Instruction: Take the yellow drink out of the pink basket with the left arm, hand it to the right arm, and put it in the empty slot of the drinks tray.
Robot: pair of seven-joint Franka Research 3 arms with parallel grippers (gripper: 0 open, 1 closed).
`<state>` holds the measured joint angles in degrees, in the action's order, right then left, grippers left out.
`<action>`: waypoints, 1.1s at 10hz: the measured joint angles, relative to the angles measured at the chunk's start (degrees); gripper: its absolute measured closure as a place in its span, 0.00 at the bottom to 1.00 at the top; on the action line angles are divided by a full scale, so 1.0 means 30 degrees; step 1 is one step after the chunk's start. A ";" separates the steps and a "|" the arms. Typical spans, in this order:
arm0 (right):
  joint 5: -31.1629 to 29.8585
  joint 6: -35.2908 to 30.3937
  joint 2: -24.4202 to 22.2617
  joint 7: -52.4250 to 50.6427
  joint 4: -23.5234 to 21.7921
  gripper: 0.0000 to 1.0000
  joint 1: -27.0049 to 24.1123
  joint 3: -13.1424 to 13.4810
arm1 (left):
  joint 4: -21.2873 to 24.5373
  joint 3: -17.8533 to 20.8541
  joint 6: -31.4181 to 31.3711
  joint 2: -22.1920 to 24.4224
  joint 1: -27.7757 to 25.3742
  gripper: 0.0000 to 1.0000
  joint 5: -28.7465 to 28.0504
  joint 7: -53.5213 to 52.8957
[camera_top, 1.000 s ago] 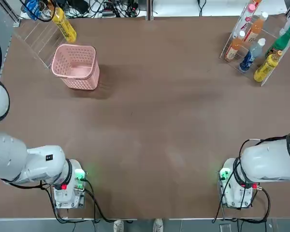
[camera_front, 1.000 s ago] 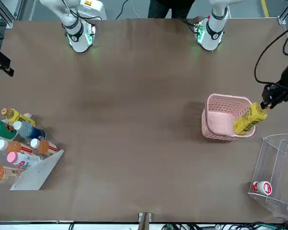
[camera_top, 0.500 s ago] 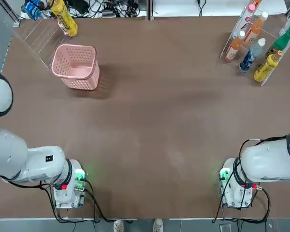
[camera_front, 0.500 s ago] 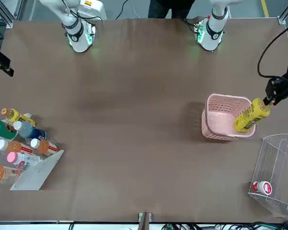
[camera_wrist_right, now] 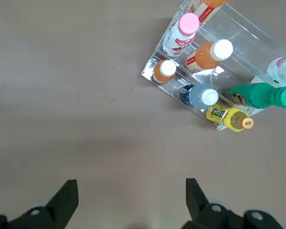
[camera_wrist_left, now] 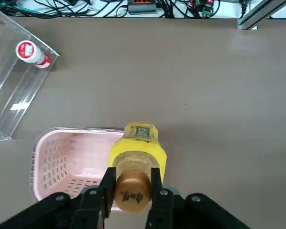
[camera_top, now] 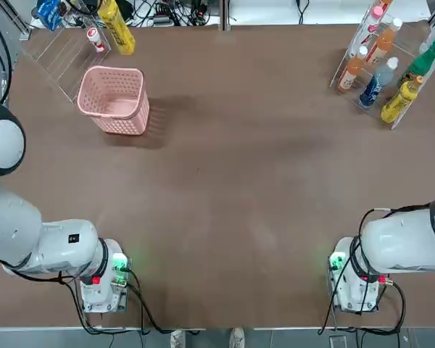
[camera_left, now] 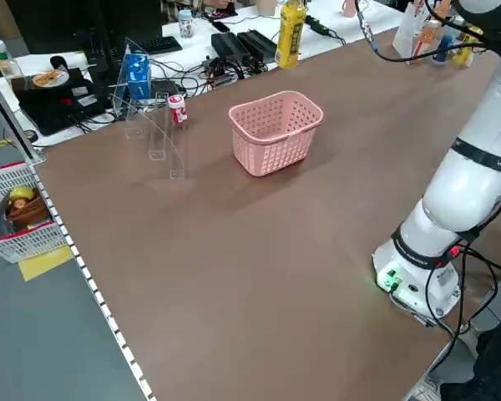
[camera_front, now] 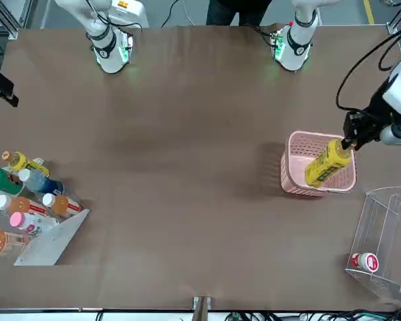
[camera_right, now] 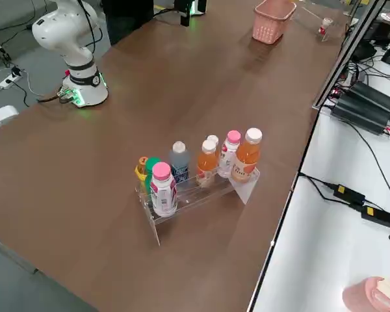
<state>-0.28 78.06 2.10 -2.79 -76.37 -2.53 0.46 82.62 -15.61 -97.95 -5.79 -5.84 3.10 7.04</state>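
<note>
Yellow bottle (camera_front: pixel 326 163) hangs by its cap from the left gripper (camera_wrist_left: pixel 132 193), fingers clenched on the neck; it sits above the pink basket (camera_front: pixel 319 164), clear of the rim per the left side view, body tilted.

Step in hand: lift-out looks done, carry toward the hand-over not yet made. Right gripper (camera_wrist_right: pixel 128 200) parked near its own base w/ jaws spread wide and nothing between them, looking down at bare table and the drinks rack (camera_wrist_right: pixel 214 71).

Next move, as a judgement: bring the bottle toward mid-table, present the body sideways so the right gripper can take it below the cap; left lets go only after the right has closed. Grip is on the cap end alone, so the bottle may swing.

Surroundings:
- Rack (camera_top: pixel 391 69) at the far corner on the right arm's side, holding pink-, white- and orange-capped bottles, a green one and a second yellow one (camera_top: pixel 400 100). Which slot is free: cannot tell for sure.
- Clear stand (camera_front: pixel 384 244) just beside the basket, w/ a small red-capped bottle (camera_front: pixel 365 261) in it; near the carry start.
- Blue carton (camera_left: pixel 135 77) and cables off the table edge.
- Mid-table is open; nothing stands btw. the two arms.
</note>
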 joint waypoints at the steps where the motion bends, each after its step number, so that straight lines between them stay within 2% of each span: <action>1: 0.0000 0.0001 0.0000 0.0000 0.0000 0.00 -0.0003 0.0001 | -0.0096 -0.0463 0.0014 -0.0154 -0.0014 0.67 -0.0001 0.0525; 4: 0.0000 0.0002 0.0000 0.0000 0.0001 0.00 -0.0007 0.0003 | -0.0201 -0.1870 0.0036 -0.0383 0.0240 0.67 -0.0095 0.2181; 8: 0.0000 0.0004 0.0000 0.0000 0.0002 0.00 -0.0008 0.0004 | -0.0889 -0.2110 0.0052 -0.1291 0.1252 0.67 -0.0330 0.3238; 11: 0.0000 0.0005 0.0000 0.0001 0.0002 0.00 -0.0015 0.0005 | -0.1435 -0.2259 0.0051 -0.2115 0.2899 0.67 -0.1030 0.4413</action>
<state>-0.28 78.07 2.10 -2.79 -76.36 -2.57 0.48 78.32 -22.39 -97.80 -12.14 2.86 0.01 20.28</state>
